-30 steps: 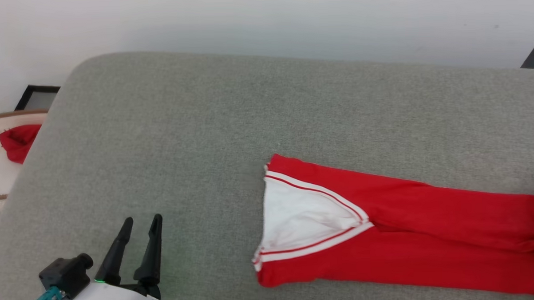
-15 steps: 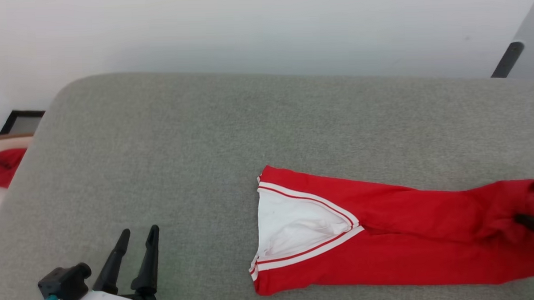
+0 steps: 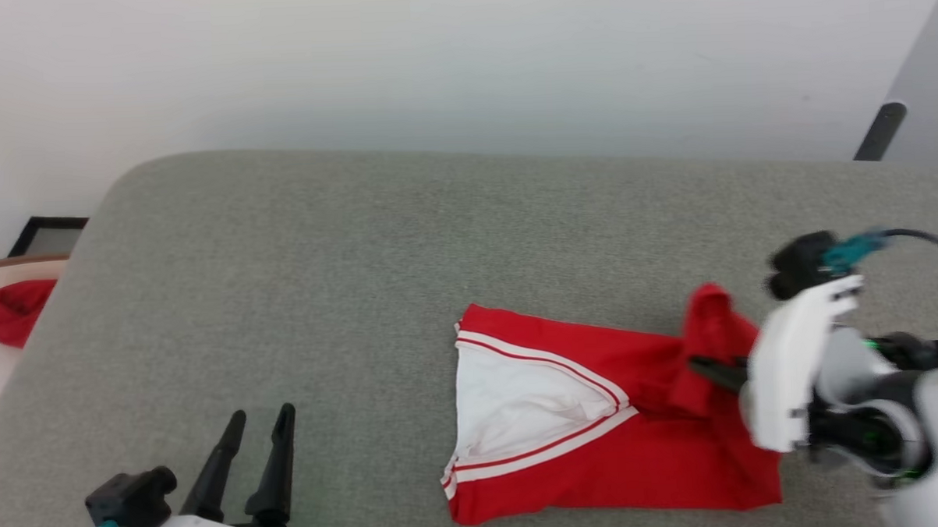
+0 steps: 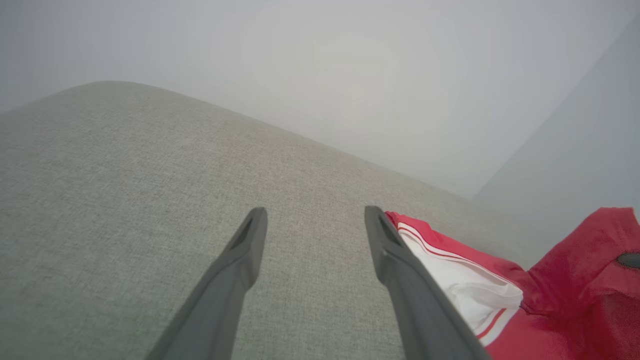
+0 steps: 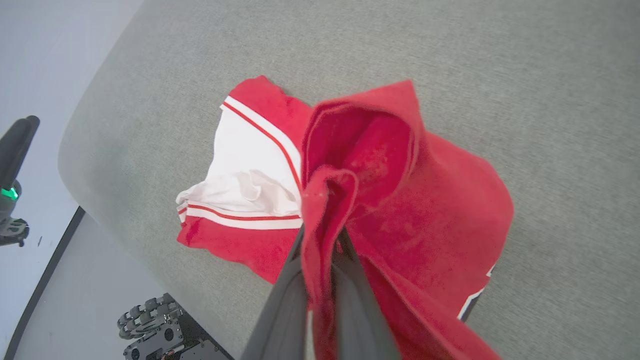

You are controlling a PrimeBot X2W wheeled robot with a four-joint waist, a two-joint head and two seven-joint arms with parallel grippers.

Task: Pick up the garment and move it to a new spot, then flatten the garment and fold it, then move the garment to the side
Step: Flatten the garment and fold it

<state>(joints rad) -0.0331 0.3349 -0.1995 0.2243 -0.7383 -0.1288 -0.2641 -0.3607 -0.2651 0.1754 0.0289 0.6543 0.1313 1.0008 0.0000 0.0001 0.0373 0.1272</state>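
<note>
Grey fabric surface (image 3: 283,301), pale wall (image 3: 431,62) behind; right gripper (image 5: 322,237) pinching garment (image 3: 601,469), left gripper (image 3: 262,413) spread.

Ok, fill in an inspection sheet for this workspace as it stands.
Surface: grey upholstered cushion, carrying the garment.
Job's things: garment, a red jersey folded into a strip, white red-striped sleeve on top at its left end; right end raised off the cushion.
Clutter: small red cloth in a pale basket, off the cushion to the left.
Pincers: left pincer open, empty, apart from the garment; right pincer shut on the garment's raised end.
Cables: dark cable with a teal plug at the right wrist.
Surroundings: white wall; dark frame low at the left.
</note>
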